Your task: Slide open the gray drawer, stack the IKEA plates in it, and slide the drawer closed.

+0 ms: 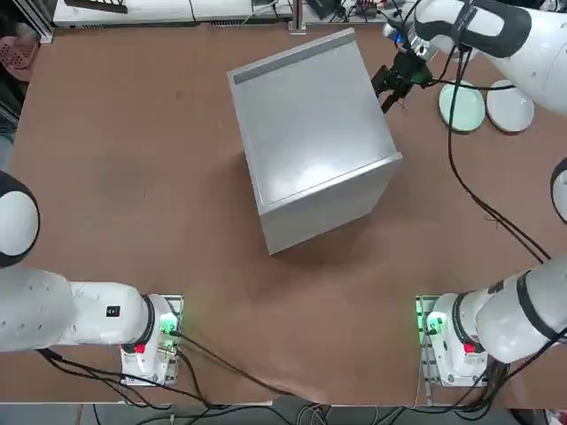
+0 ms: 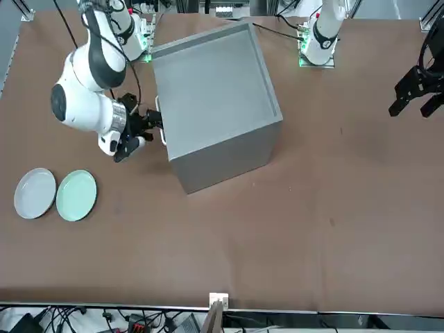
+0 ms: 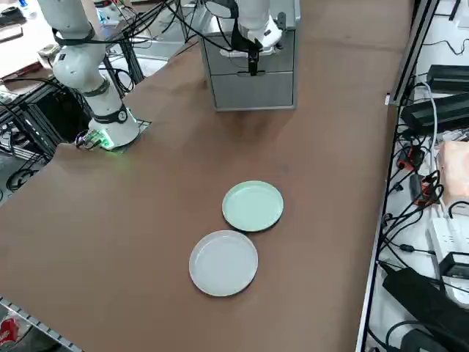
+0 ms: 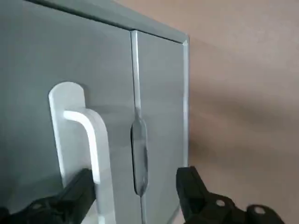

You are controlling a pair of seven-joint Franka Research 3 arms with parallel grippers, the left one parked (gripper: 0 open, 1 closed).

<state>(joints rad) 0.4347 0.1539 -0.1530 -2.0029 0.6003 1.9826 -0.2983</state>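
Facing the handled front of the gray cabinet (image 1: 310, 115), the right arm's tool (image 4: 136, 175) is held wide open, with nothing gripped between its fingers. One finger (image 4: 81, 198) is seen overlapping the white handle (image 4: 100, 154) in the wrist view, though whether the two are touching cannot be told. The dark recess (image 4: 139, 158) at the seam is framed between the fingertips. The gray drawer (image 4: 161, 116) is fully shut, its front panel set below the handled one. Both plates are laid flat and separately on the table (image 3: 146, 220), well apart from the cabinet: the mint green plate (image 3: 253, 206) is placed nearer to it, with the white plate (image 3: 223, 263) just beside.
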